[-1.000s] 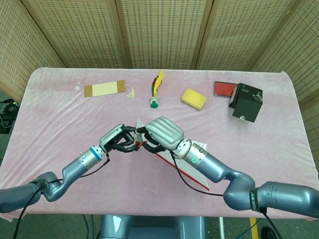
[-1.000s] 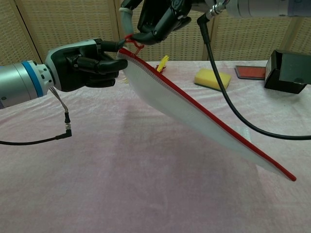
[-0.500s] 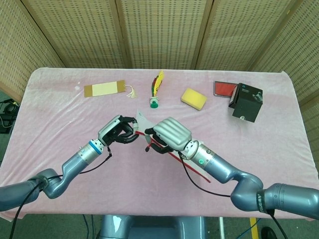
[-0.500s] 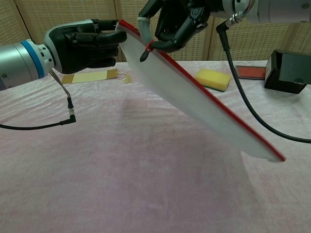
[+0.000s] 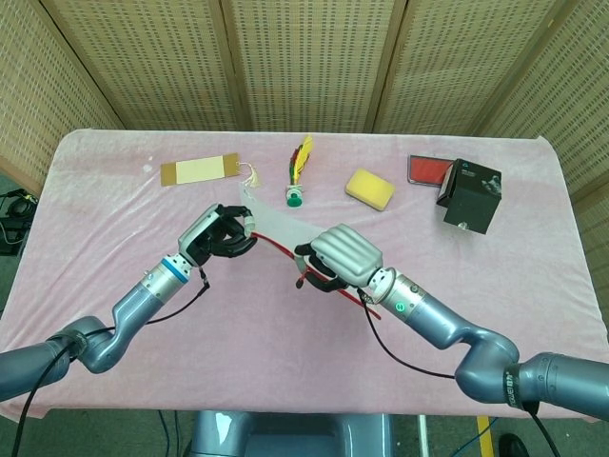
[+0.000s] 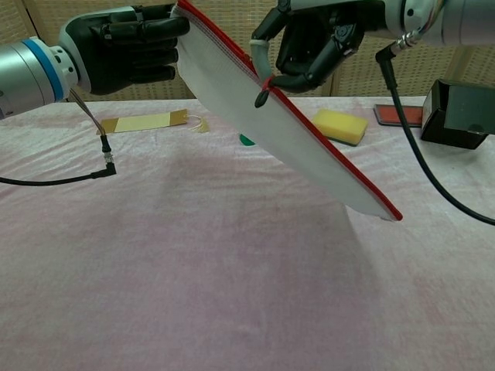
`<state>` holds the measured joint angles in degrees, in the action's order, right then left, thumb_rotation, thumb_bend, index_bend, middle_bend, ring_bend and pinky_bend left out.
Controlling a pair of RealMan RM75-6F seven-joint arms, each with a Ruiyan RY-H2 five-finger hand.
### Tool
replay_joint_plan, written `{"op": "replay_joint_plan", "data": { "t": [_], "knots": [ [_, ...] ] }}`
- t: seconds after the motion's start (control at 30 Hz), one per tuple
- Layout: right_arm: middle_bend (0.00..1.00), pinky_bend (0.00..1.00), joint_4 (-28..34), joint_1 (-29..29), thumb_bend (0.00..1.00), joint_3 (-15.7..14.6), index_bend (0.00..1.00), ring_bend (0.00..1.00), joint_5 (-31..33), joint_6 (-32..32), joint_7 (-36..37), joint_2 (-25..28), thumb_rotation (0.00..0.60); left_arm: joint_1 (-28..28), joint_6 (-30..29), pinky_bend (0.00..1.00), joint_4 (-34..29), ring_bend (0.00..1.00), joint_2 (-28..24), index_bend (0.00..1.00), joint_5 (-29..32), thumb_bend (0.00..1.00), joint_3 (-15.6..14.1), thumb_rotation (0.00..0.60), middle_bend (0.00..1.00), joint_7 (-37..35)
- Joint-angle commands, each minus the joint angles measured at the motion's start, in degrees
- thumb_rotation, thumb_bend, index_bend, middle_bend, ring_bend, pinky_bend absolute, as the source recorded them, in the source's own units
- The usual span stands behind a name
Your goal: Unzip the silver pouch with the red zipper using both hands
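Note:
The silver pouch (image 6: pixel 294 147) hangs tilted above the pink table, its red zipper (image 6: pixel 340 166) running along the upper edge. My left hand (image 6: pixel 124 42) grips the pouch's raised corner at the upper left; it also shows in the head view (image 5: pixel 217 235). My right hand (image 6: pixel 317 35) pinches the red zipper pull (image 6: pixel 265 86) partway down the zipper, apart from the left hand. In the head view the right hand (image 5: pixel 343 257) covers much of the pouch (image 5: pixel 271 227). The pouch's far lower corner hangs free.
Along the back of the table lie a tan card with a tassel (image 5: pixel 198 170), a shuttlecock (image 5: pixel 299 171), a yellow sponge (image 5: pixel 370 188), a flat red item (image 5: pixel 428 169) and a black box (image 5: pixel 471 195). A thin black cable (image 6: pixel 93 166) trails from my left wrist.
My right hand has drawn the zipper pull down along the zipper, away from my left hand. The left hand has lifted its corner higher, and the hands are farther apart.

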<state>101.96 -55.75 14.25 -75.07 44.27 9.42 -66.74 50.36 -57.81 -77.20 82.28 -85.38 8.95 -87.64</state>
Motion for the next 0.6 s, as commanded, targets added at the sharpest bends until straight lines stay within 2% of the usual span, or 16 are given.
{"op": "replay_joint_plan", "data": {
  "t": [0.03,0.6],
  "knots": [
    [0.95,1.0,-0.14,0.19,0.67,-0.2,0.79,0.94,-0.16,-0.05,0.05,0.13,0.6,-0.14,-0.12,1.0,-0.14,0.93,-0.24,0.9,0.02,0.82,0.3,0.6,1.0,-0.22],
    [0.95,1.0,-1.92,2.23,0.67,-2.35,0.79,0.94,-1.36,-0.49,1.22,1.05,0.6,-0.88,-0.1,1.0,-4.77,0.93,-6.27,0.91,1.56,0.83,3.65,0.6,1.0,2.31]
  ]
}}
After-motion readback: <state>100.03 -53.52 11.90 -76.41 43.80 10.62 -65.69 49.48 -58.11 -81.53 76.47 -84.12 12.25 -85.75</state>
